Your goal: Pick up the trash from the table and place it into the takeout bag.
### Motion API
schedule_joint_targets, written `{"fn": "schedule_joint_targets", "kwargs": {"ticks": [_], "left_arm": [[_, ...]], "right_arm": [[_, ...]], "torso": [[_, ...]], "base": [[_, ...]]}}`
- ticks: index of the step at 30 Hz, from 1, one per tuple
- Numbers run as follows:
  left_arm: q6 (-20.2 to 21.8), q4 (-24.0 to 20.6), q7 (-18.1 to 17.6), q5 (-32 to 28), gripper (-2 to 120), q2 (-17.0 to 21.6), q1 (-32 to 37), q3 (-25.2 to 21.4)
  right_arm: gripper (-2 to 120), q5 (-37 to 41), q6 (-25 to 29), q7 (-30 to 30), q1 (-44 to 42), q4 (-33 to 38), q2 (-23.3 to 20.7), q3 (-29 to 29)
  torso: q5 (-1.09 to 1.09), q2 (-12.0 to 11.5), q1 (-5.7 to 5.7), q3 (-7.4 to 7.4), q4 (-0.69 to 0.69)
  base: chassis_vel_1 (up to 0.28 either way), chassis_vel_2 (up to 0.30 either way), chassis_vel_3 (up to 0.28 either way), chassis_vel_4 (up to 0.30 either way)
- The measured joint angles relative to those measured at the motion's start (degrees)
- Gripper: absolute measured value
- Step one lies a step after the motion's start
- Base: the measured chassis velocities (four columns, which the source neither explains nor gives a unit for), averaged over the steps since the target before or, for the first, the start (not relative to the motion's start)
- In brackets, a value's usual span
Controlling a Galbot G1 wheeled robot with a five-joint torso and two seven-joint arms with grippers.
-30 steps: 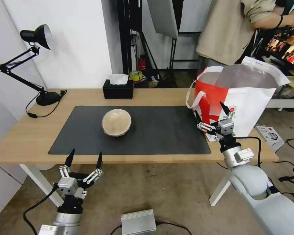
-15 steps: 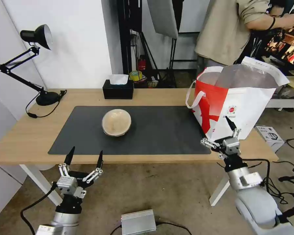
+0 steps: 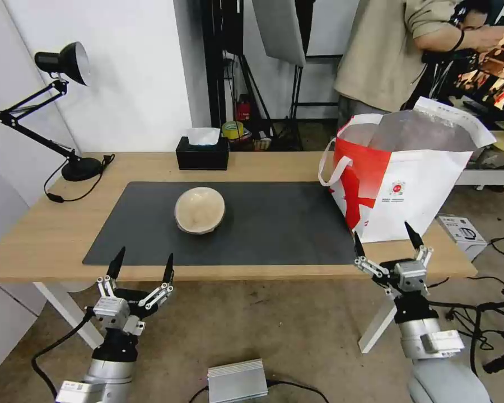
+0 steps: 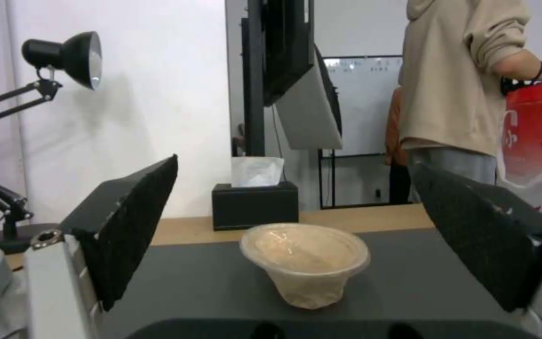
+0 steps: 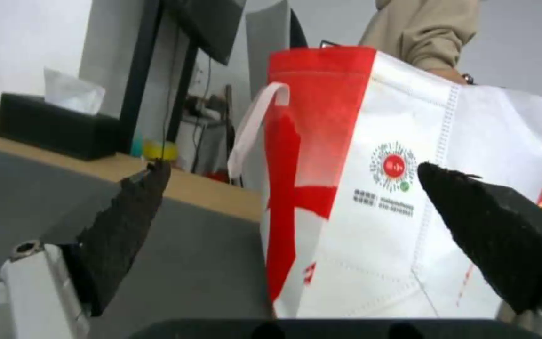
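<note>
- The one piece of trash on the table is a round tan container (image 3: 200,210) with a clear lid, standing upright on the dark grey mat (image 3: 274,224), left of the mat's middle and well apart from the bag.
- The takeout bag (image 3: 409,184) stands at the table's right end, partly on the mat's right edge, its mouth open and showing silver lining, one white handle (image 3: 333,165) hanging toward the container.
- The table (image 3: 45,235) also carries a black tissue box (image 3: 203,154) behind the container and a desk lamp (image 3: 73,165) at the far left.
- The left gripper (image 3: 141,267) hangs just off the table's near edge, above the table top's height, in front of the container, its fingers spread wide and holding nothing.
- The right gripper (image 3: 385,240) sits at the near edge just in front of the bag, fingers likewise apart and empty.
- Risks, as I judge them:
  - The thin, slick-looking lid and tapered wall could buckle or slip in a hard or off-centre pinch.
  - Reaching forward too low, the left gripper could catch the table's edge.
  - The container must travel far; it could clip the bag's soft rim or handle and tip the bag.
  - The right gripper, so near the bag, could nudge it.
</note>
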Motion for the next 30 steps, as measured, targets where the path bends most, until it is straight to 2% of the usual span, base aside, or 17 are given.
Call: {"fn": "schedule_joint_targets", "kwargs": {"ticks": [14, 30], "left_arm": [[-0.1, -0.1, -0.1, -0.1, 100, -0.1, -1.0, -0.2], [0.2, 0.0, 0.0, -1.1, 100, 1.0, -2.0, -0.5]], "right_arm": [[100, -6.6, 1.1, -0.6, -3.8, 0.8, 4.9, -1.9], [100, -7.1, 1.9, -2.9, -4.0, 1.5, 4.7, -2.0]], "torso": [[0.01, 0.0, 0.0, 0.0, 0.0], [0.0, 0.0, 0.01, 0.0, 0.0]], "base": [[0.0, 0.0, 0.0, 0.0], [0.0, 0.0, 0.0, 0.0]]}}
